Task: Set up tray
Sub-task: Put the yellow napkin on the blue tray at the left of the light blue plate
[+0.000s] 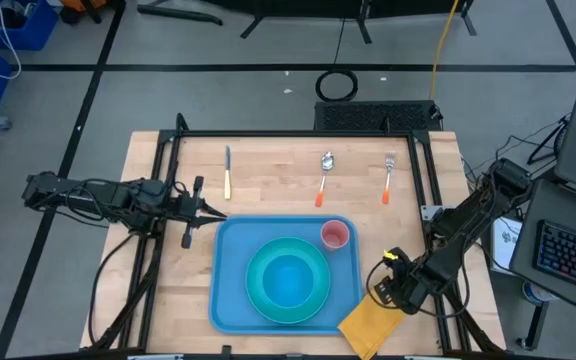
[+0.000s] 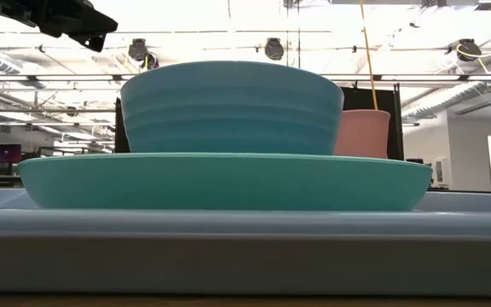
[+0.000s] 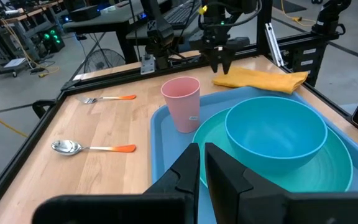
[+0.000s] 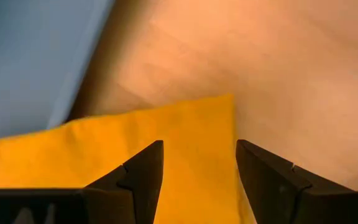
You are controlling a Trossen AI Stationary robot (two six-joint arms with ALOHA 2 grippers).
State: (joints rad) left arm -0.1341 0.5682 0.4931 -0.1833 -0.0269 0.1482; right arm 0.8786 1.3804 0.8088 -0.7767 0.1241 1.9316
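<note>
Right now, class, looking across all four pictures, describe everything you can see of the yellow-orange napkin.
The napkin is yellow-orange cloth, folded flat into a rough rectangle with slightly rumpled edges. It lies at an angle on the wooden table, at the near right corner of the light-blue tray, with one end over the rim. The right tool hangs just over its upper end, fingers open with the cloth showing between them. Nothing rests on top of it.

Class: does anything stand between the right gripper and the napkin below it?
Nothing visible does. The right gripper hangs open just over the napkin, which lies on the table and over the tray's rim. The right wrist view shows only yellow cloth between its fingers.
</note>
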